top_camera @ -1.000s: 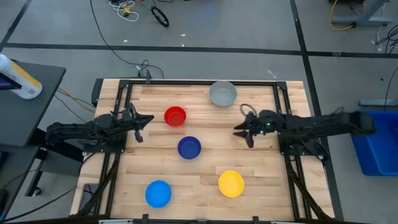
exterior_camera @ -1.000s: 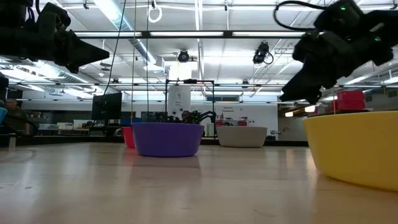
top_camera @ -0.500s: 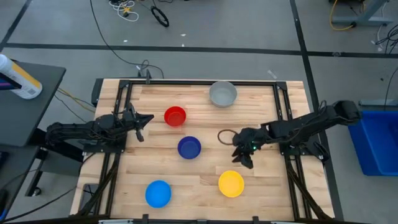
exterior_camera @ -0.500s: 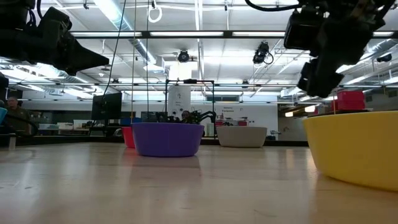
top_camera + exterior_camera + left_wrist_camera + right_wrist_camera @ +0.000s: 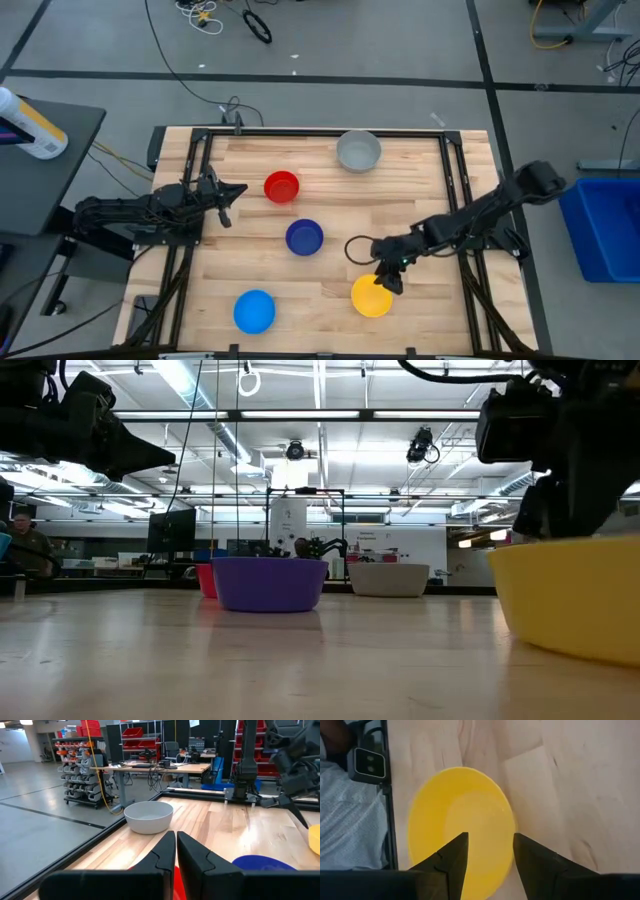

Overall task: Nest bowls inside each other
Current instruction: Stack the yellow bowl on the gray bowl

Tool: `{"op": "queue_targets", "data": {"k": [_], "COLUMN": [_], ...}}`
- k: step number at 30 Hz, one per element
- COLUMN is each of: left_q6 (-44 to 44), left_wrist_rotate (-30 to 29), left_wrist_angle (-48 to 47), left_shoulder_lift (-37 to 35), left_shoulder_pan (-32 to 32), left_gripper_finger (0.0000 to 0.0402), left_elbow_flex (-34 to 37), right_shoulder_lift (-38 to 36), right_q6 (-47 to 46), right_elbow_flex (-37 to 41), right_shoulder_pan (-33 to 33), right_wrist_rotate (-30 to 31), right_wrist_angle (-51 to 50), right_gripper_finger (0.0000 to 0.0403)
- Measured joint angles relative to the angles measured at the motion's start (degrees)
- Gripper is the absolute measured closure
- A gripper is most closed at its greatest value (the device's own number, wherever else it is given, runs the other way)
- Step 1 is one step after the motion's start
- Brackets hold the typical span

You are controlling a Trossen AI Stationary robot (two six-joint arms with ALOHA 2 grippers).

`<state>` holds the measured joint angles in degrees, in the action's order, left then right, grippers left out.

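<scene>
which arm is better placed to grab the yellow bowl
Right. Its open claw hangs directly over the small round yellow plastic bowl, while the shut left claw waits far across the table near the red bowl.

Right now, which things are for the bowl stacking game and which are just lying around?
For the job: grey bowl, red bowl, dark blue bowl, yellow bowl, light blue bowl.

Just lying about: floor cables, blue bin, bottle.
</scene>
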<state>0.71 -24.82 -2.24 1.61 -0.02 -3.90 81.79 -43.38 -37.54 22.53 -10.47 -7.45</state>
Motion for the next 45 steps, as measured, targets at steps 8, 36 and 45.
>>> {"op": "queue_targets", "data": {"k": [8,36,45], "left_q6": [-0.3,-0.5,-0.5], "left_wrist_rotate": [0.0,0.2,0.2], "left_wrist_angle": [0.0,0.0,0.0], "left_shoulder_lift": [0.0,0.0,0.0], "left_shoulder_pan": [0.0,0.0,0.0], "left_gripper_finger": [0.0380,0.0380,0.0380], "left_elbow_flex": [0.0,0.0,0.0], "right_shoulder_lift": [2.8,3.3,3.7], "right_q6": [-1.8,-0.8,-3.4], "right_elbow_flex": [0.0,-5.6,-5.6], "right_shoulder_pan": [1.6,2.0,4.2], "right_wrist_rotate": [1.9,4.0,4.3], "right_wrist_angle": [0.1,-7.9,-4.7], "right_gripper_finger": [0.0240,0.0217,0.0216]}}
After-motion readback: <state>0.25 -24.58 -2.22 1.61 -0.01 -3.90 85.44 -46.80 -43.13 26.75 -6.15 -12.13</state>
